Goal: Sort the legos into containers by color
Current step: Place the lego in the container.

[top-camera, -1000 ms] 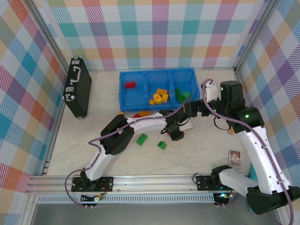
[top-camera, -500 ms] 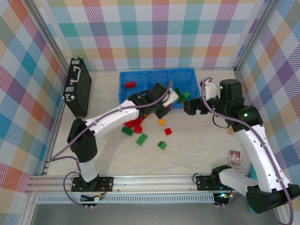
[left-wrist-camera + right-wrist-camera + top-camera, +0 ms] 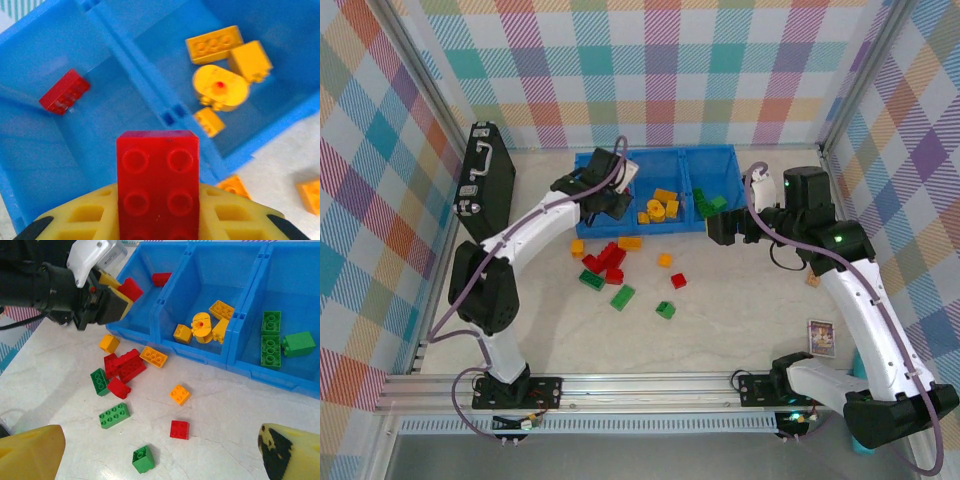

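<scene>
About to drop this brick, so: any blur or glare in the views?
Left wrist: held red brick crisp, blue bin behind slightly soft. Right wrist: loose legos sharp, its own fingers blurred at the bottom corners. Top external: even light, no harsh glare.

Glossy moulded plastic — legos (image 3: 124,365), blue bin (image 3: 210,358) — over a smooth, faintly veined tabletop (image 3: 225,412)

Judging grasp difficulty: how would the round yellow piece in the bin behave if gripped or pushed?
The round yellow piece looks like rigid plastic, probably stiff and light. Its curved side might roll or slip when pinched. Neighbouring bricks would likely block a push.
</scene>
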Controlling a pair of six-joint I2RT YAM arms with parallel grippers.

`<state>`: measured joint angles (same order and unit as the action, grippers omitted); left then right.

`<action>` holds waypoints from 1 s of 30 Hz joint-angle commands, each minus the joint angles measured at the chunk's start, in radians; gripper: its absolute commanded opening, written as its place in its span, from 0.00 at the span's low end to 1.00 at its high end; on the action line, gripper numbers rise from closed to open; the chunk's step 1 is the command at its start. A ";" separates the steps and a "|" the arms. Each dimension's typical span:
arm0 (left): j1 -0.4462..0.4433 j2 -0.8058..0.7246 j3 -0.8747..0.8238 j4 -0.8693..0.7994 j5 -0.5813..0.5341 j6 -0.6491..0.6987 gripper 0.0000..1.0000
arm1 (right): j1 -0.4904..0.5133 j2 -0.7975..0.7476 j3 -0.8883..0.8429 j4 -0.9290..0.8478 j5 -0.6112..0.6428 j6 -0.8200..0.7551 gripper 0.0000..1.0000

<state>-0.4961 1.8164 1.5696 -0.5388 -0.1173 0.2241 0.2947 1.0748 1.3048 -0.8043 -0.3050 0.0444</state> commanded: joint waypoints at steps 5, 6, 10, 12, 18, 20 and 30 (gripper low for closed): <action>0.121 0.188 0.119 -0.014 0.116 -0.074 0.28 | 0.000 0.010 0.000 0.019 -0.022 -0.012 0.99; 0.124 0.211 0.132 -0.017 0.119 -0.074 0.28 | 0.001 0.012 0.000 0.020 -0.024 -0.014 0.99; 0.125 0.264 0.157 -0.003 0.122 -0.076 0.29 | 0.001 0.022 -0.001 0.019 -0.022 -0.013 0.99; 0.125 0.279 0.165 0.000 0.117 -0.080 0.29 | 0.001 0.026 -0.002 0.017 -0.016 -0.015 0.99; 0.125 0.256 0.167 -0.011 0.096 -0.061 0.35 | 0.000 0.032 -0.011 0.025 -0.015 -0.018 0.99; 0.125 0.228 0.164 -0.022 0.093 -0.048 0.37 | 0.001 0.034 -0.012 0.026 -0.018 -0.017 0.99; 0.122 -0.008 0.139 -0.128 0.126 -0.030 0.61 | 0.002 0.024 -0.015 0.022 -0.055 -0.012 0.99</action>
<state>-0.3660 1.9091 1.7107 -0.6086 -0.0158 0.1875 0.2947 1.1053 1.3010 -0.8017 -0.3252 0.0437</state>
